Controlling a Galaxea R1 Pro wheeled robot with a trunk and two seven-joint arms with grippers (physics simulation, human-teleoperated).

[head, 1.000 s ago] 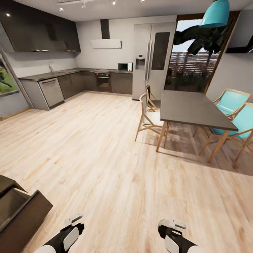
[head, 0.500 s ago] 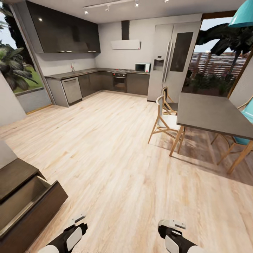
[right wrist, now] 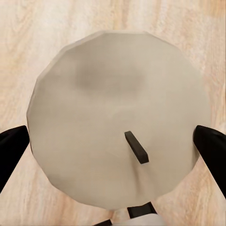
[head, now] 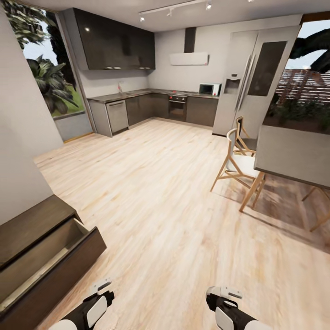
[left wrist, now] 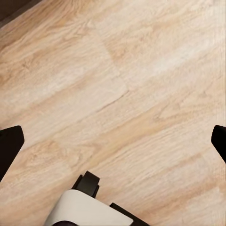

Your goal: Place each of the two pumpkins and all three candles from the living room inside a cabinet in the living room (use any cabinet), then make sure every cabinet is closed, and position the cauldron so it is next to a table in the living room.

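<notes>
A beige-grey candle [right wrist: 108, 94] with a short dark wick sits between the black fingertips of my right gripper [right wrist: 113, 141], which is shut on it over the wooden floor. In the head view the right gripper [head: 221, 293] is at the lower edge, and the candle's pale round top shows at its fingers. My left gripper [left wrist: 113, 141] is open, with only floor between its fingers; in the head view the left gripper [head: 100, 291] is at the lower left. The dark brown cabinet [head: 27, 229] stands at the lower left with one drawer [head: 68, 268] pulled out, its pale interior showing nothing.
A grey dining table [head: 293, 158] with wooden chairs [head: 236, 162] stands at the right. Dark kitchen cupboards [head: 137, 107] and a fridge [head: 250, 78] line the far wall. A white wall [head: 23, 151] rises behind the cabinet. Wide wooden floor [head: 156, 197] lies ahead.
The whole view has swung left, so the camera turned: more of the cabinet and its open drawer shows, and the table has slid right. Both grippers keep their pose.
</notes>
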